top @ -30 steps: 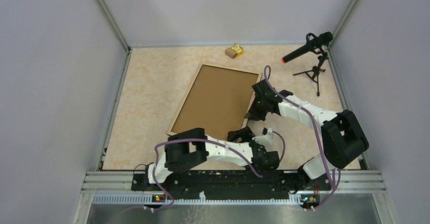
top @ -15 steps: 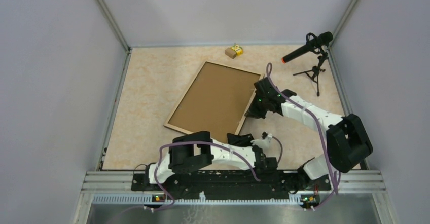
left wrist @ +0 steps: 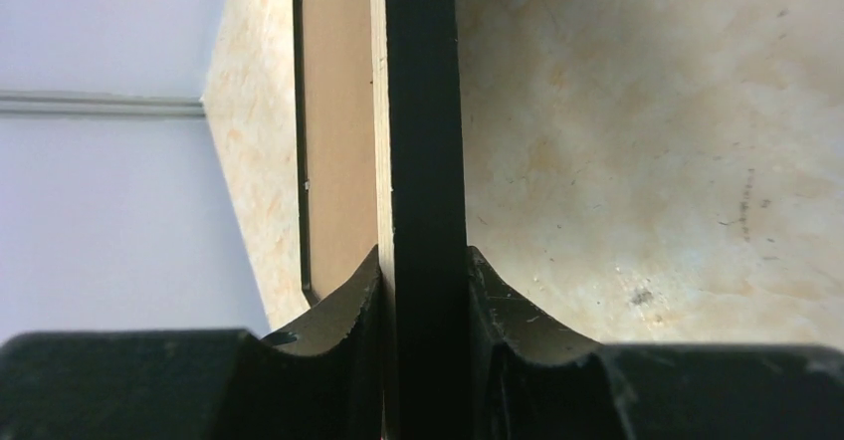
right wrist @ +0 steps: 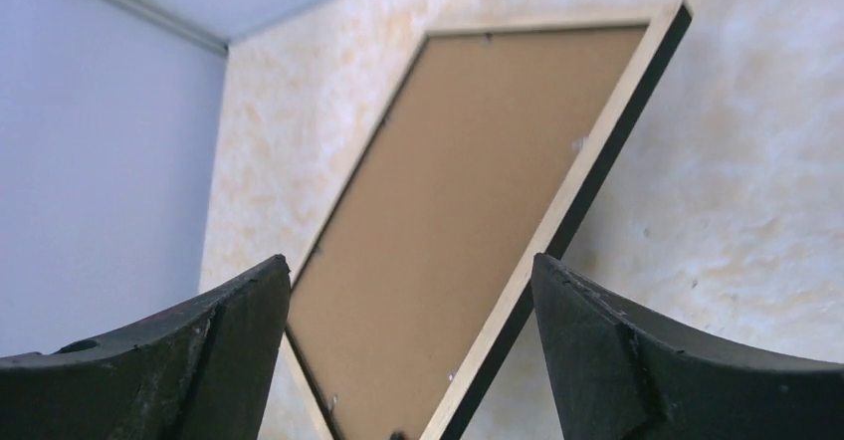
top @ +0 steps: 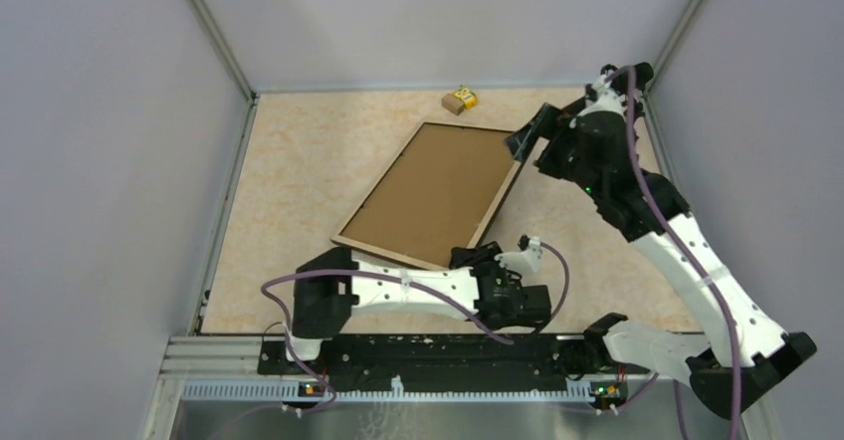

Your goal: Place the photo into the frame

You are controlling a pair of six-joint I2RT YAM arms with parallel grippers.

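Brown backing board (top: 433, 191) faced up inside frame (top: 498, 199), which was held askew, near right corner off bench (top: 299, 181), light-wood rim up, black front down. Left gripper (top: 476, 258) jaws clamped on frame's near right corner, thin edge pinched between them. Right gripper (top: 532, 131) hung above far right corner, jaws wide apart, holding nothing. Photo not seen in any view. Likely risks: one-corner pinch could let frame pivot or slip; tilting might shed loose board; far end had no support.
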